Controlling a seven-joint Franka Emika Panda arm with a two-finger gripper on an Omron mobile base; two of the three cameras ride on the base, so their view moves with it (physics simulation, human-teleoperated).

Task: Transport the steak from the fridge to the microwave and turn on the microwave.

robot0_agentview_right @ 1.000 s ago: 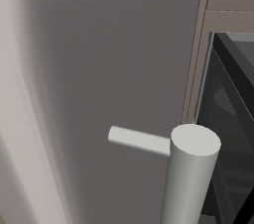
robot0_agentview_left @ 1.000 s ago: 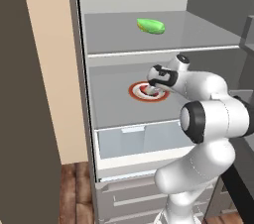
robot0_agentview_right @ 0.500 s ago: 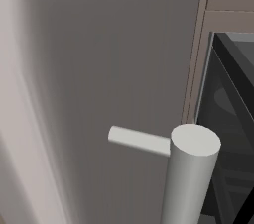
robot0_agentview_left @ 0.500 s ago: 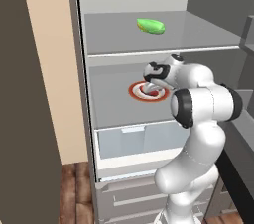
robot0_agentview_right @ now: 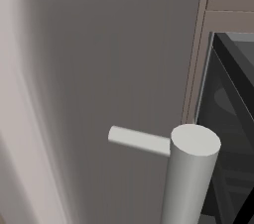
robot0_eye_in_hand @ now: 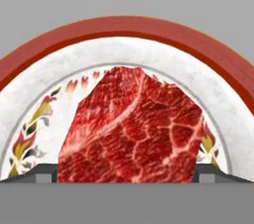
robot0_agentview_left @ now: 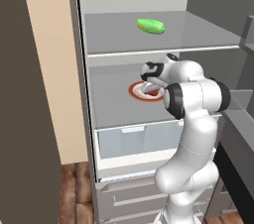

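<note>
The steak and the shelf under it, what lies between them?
A white plate with a red rim. In the hand view the steak lies on it, and in the left base view the plate rests on the fridge's middle shelf.

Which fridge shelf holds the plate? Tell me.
The lower shelf: the plate with the steak sits there under the gripper. The upper shelf holds a green vegetable.

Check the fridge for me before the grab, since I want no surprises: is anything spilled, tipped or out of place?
Nothing stands out. The steak lies flat on the red-rimmed plate on the middle fridge shelf, with the open gripper over it. The green vegetable rests on the shelf above. No spills show.
</note>
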